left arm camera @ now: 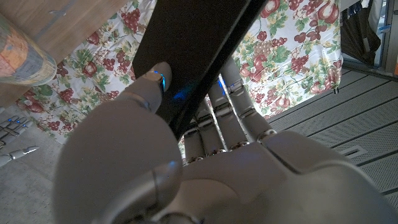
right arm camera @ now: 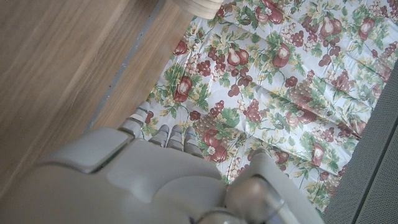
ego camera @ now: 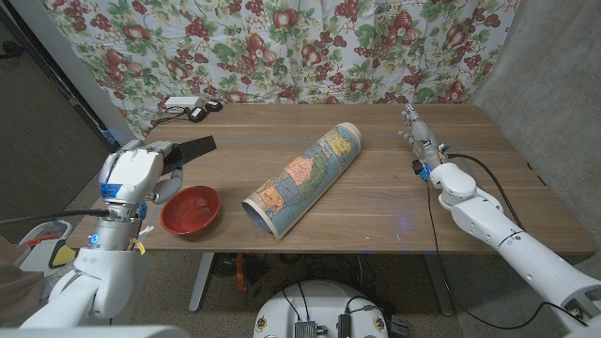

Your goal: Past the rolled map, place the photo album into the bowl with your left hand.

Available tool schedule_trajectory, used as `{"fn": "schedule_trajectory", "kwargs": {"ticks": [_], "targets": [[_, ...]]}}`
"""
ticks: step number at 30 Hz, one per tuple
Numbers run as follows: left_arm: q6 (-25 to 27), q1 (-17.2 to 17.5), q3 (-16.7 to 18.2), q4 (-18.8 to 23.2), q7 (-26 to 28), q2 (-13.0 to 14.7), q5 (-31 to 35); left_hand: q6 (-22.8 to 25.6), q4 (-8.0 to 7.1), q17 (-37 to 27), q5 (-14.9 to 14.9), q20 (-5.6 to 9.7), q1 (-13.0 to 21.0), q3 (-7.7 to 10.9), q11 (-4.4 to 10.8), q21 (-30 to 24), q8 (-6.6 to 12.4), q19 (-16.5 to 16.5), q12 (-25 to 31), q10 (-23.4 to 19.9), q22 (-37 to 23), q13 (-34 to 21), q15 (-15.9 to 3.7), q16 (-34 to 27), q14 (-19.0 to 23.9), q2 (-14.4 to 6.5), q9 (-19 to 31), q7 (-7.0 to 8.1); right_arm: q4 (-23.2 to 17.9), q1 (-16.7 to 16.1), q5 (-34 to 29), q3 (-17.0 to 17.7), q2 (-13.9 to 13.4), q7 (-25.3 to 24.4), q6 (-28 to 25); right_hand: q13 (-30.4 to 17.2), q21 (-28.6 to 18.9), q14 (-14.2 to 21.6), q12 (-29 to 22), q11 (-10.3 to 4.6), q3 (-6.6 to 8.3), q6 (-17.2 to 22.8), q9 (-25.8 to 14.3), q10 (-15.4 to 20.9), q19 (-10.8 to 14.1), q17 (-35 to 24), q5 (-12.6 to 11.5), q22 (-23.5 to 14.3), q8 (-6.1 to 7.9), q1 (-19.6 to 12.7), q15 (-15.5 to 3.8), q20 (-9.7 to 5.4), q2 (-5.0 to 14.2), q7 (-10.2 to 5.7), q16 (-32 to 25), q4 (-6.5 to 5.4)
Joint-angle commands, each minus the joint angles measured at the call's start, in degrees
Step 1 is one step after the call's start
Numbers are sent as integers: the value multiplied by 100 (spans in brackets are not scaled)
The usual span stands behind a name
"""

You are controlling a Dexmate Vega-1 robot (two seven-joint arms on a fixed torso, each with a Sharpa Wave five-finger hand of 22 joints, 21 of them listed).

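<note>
- Left hand (ego camera: 141, 174) at the bench's (ego camera: 394, 211) left edge, fingers clamped on the black photo album (ego camera: 192, 148), held above the bench just beside the bowl.
- Red bowl (ego camera: 191, 209) near the front edge, nothing inside.
- Rolled map (ego camera: 305, 176) lying diagonally mid-bench, open wood either side.
- Right hand (ego camera: 421, 136) far right; fingers' state: open.

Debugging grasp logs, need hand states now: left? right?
Left hand: holding the black photo album, near the red bowl.
Right hand: over the table's far right; open.
</note>
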State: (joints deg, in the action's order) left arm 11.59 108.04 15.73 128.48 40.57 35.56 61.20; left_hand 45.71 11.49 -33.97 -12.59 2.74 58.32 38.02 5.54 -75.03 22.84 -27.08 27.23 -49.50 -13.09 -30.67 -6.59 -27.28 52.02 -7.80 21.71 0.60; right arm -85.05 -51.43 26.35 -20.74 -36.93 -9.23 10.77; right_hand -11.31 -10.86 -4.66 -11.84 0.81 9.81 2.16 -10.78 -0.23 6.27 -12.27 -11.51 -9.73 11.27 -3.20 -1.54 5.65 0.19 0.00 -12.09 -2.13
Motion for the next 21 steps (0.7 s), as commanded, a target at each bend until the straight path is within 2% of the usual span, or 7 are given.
{"fn": "schedule_trajectory", "kwargs": {"ticks": [1,6,9,19,21], "targets": [[92,160,107,-81,139,-111,151,239,-179,-6,-35,38,-16,159,233,-26,33,54,-31,-242,11,-34,-575,11,24,-153,8,130,-88,-42,-12,27,-21,-56,-67,-25,-10,-26,16,-41,-16,19,-19,-7,28,7,-20,-16,14,-29,-59,0,9,-21,2,6],[187,235,132,-72,93,-118,243,310,-165,17,-37,45,-9,159,230,-40,52,64,-27,-310,51,-23,-587,28,34,-131,-6,115,-60,-10,-35,9,6,-50,-43,-25,-10,-23,15,-39,-17,22,-19,-5,27,7,-20,-16,15,-30,-56,2,11,-23,1,7],[151,287,190,-90,83,-85,246,600,-116,85,-100,82,4,202,205,-61,146,56,6,-563,122,37,-607,71,98,-1,-36,119,-75,-8,-32,11,6,-56,-59,-25,-10,-23,12,-32,-17,25,-19,2,27,8,-20,-16,16,-29,-56,5,13,-25,1,7],[74,329,302,-198,-21,32,300,656,-117,75,-177,87,14,200,233,-67,134,101,-36,-588,188,62,-624,82,107,62,-82,126,-148,-66,-28,62,-25,-111,-65,-25,-11,-20,14,-37,-20,22,-19,-1,30,8,-19,-16,15,-28,-51,5,17,-26,0,8],[17,381,443,-240,-80,125,342,718,-97,76,-201,100,30,205,242,-71,149,98,-35,-642,202,82,-637,83,121,100,-94,143,-167,-78,-28,70,-39,-120,-83,-25,-11,-20,16,-40,-20,22,-19,-4,29,8,-19,-16,14,-28,-56,4,18,-24,0,8]]}}
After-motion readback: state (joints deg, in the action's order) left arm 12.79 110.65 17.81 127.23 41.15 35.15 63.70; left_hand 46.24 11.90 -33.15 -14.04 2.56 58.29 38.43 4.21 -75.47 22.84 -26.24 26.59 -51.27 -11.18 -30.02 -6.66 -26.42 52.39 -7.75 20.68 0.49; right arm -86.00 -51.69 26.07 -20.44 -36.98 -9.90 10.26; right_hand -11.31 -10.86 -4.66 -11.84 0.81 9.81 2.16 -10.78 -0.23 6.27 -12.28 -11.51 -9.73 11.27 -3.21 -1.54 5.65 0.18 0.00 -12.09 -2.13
